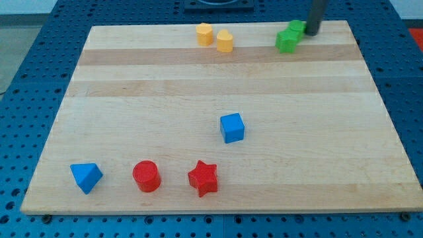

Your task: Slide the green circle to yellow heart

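Two green blocks sit close together near the view's top right: one point(296, 28) further back, and one point(286, 41) in front of it that looks star-like. The rear one is the circle. My tip point(310, 33) is right beside the rear green block, on its right, seemingly touching it. Two yellow blocks lie to the left along the board's top edge: one point(204, 34) and one point(225, 41) a little nearer the green blocks. Their shapes are unclear, so I cannot tell which is the heart.
A blue cube point(232, 127) lies near the middle of the wooden board point(132, 99). Along the view's bottom are a blue triangle-like block point(86, 176), a red cylinder point(147, 176) and a red star point(203, 178).
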`<action>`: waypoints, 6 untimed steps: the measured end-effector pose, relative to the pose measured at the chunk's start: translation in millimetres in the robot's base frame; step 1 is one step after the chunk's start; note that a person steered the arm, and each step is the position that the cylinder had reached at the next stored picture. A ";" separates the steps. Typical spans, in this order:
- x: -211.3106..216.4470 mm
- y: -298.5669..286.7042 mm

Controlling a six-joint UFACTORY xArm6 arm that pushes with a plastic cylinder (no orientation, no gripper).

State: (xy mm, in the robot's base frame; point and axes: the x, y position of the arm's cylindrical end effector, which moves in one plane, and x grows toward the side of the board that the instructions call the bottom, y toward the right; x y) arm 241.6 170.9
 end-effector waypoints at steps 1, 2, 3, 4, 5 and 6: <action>31.4 -68.3; 88.7 -77.9; 111.3 -135.7; 142.4 -185.7; 194.3 -187.8; 197.1 -129.3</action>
